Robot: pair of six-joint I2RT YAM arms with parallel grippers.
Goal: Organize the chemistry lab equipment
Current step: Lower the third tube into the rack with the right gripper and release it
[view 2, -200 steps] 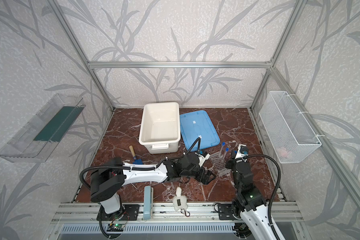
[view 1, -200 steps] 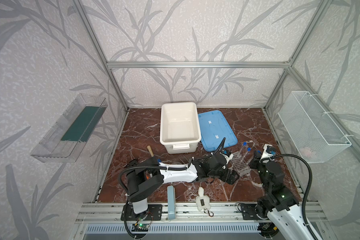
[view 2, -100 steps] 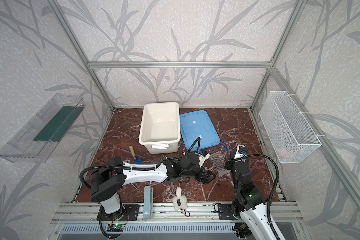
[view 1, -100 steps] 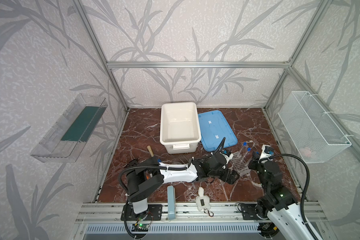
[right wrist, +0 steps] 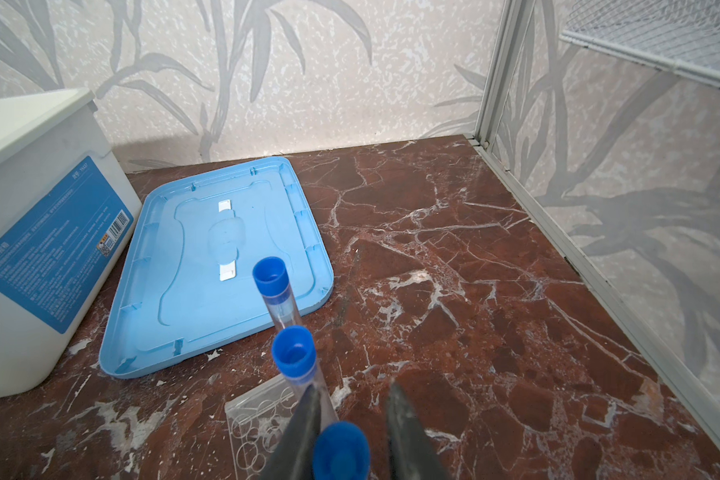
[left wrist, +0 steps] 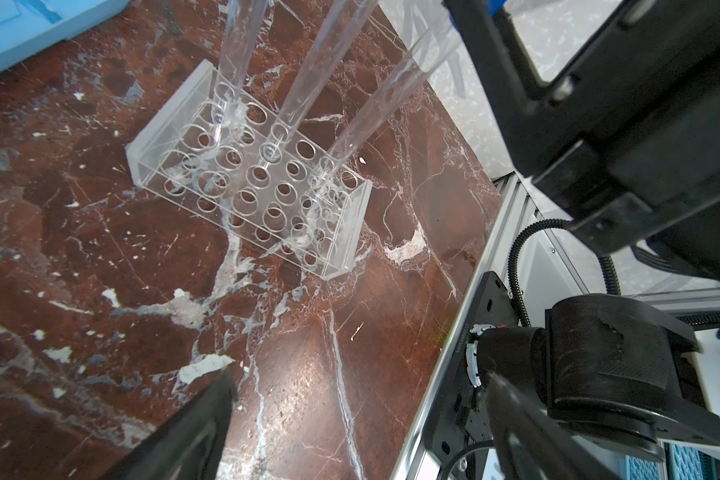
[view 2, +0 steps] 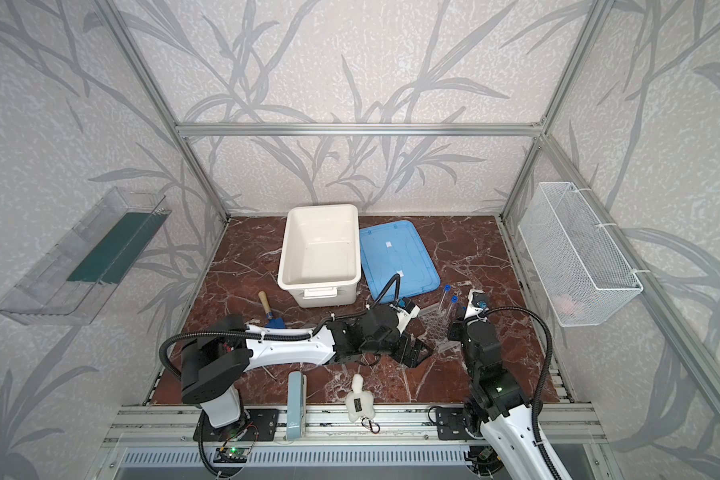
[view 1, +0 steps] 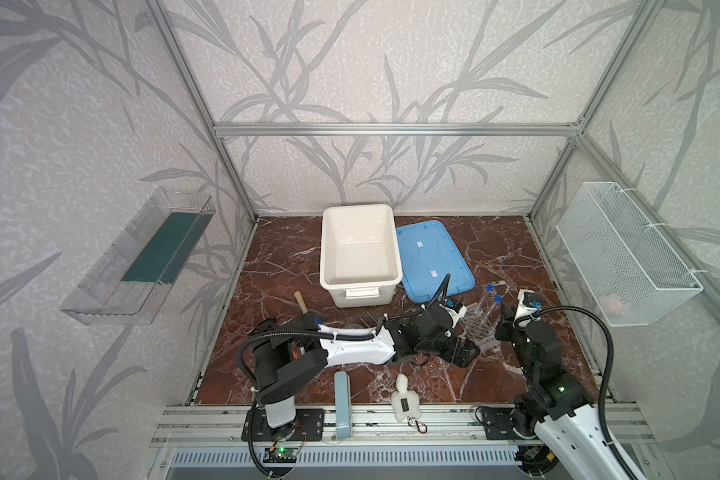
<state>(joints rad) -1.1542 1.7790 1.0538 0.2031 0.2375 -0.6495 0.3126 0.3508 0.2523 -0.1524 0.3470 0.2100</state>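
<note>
Clear wall shelf (view 1: 142, 262) hangs far out past the left arm (view 1: 350, 353). Trowel (view 1: 302, 302) lies on the marble floor (view 1: 516, 249) behind that arm's elbow, with the wooden handle showing and the blue blade partly hidden by the arm. White bin (view 1: 358, 249) stands open, well beyond the left gripper (view 1: 460, 353), and the blue lid (view 1: 433, 259) lies flat just beside it. Left arm lies low across the front of the floor and covers whatever sits under it. Left gripper is wide, with nothing between its fingers (left wrist: 192, 428). Bare floor lies ahead of them, then the rack (left wrist: 246, 187), near but apart. Plush toy (view 1: 406, 403) sits at the front edge, on the near side of that gripper. Rack sits flat on the floor between the two grippers. Three blue-capped tubes stand leaning in its holes: far tube (right wrist: 271, 276), middle tube (right wrist: 294, 353) and near tube (right wrist: 341, 451), named by distance from the right gripper (right wrist: 354, 386). Right gripper is narrow, one finger on each side of the near tube just under its cap. A gap shows on one side, so can't tell if it pinches. Middle tube crowds it, passing right behind one finger (right wrist: 304, 424). Wire basket (view 1: 624, 257) hangs on the wall out past the right arm (view 1: 549, 374), well apart.
</note>
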